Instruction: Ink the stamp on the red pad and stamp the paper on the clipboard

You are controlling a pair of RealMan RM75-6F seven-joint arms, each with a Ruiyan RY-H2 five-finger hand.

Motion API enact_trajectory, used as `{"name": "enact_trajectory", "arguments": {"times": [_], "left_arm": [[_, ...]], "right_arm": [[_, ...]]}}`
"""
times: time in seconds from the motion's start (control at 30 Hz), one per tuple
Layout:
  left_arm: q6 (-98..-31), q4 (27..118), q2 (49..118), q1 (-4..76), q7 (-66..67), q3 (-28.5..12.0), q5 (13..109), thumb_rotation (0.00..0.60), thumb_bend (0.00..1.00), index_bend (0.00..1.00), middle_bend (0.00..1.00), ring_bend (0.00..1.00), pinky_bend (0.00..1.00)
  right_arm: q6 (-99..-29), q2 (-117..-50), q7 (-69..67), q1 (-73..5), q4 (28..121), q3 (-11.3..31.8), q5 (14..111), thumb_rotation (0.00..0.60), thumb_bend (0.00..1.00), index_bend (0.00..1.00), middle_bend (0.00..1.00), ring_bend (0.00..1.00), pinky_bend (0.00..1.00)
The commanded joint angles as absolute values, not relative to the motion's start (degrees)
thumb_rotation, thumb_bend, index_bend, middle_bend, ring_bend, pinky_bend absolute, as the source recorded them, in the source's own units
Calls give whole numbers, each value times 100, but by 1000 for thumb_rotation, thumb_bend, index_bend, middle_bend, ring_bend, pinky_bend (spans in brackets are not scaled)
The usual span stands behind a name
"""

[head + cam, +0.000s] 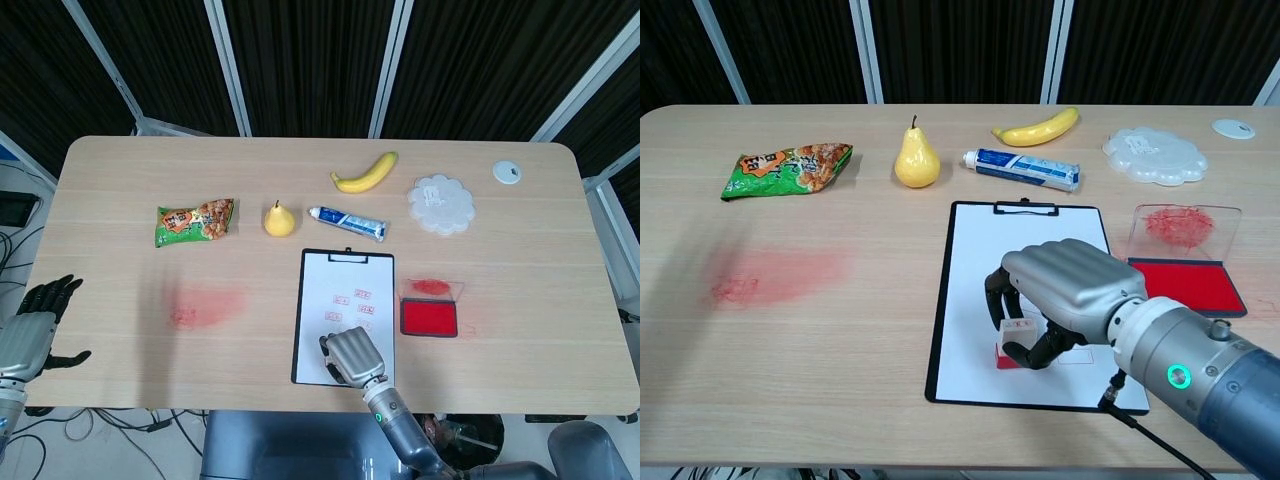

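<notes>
My right hand (pixel 1065 300) (pixel 347 357) grips the stamp (pixel 1014 345), a small block with a red base, and presses it onto the white paper (pixel 980 270) near the front edge of the black clipboard (pixel 938 320) (pixel 298 330). Several red imprints (pixel 352 302) mark the paper further back. The red ink pad (pixel 1185 283) (pixel 429 317) lies open just right of the clipboard, its clear lid (pixel 1185 226) tilted behind it. My left hand (pixel 35 325) hangs open off the table's left front corner, holding nothing.
Along the back lie a green snack bag (pixel 788 167), a pear (pixel 916 158), a toothpaste tube (pixel 1023 168), a banana (pixel 1038 128), a white scalloped plate (pixel 1154 154) and a small white disc (pixel 1234 128). A red smear (pixel 775 275) stains the table at left.
</notes>
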State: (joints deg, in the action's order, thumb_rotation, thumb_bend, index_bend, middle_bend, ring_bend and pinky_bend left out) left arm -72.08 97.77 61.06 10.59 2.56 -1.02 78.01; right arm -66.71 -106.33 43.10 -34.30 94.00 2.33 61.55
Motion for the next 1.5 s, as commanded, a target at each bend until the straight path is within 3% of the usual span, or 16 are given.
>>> {"name": "enact_trajectory", "arguments": {"times": [0.03, 1.5], "left_arm": [[-7200, 9776, 6104, 1062, 248, -103, 7796, 600, 40, 0, 0, 0, 0], [-7143, 9773, 6070, 1094, 203, -106, 7756, 600, 40, 0, 0, 0, 0]], "right_arm": [[-6663, -10660, 4307, -3418, 9358, 231, 6150, 600, 745, 912, 873, 882, 875], [-6501, -10862, 4387, -3233, 8979, 121, 6093, 600, 724, 927, 883, 882, 875]]}}
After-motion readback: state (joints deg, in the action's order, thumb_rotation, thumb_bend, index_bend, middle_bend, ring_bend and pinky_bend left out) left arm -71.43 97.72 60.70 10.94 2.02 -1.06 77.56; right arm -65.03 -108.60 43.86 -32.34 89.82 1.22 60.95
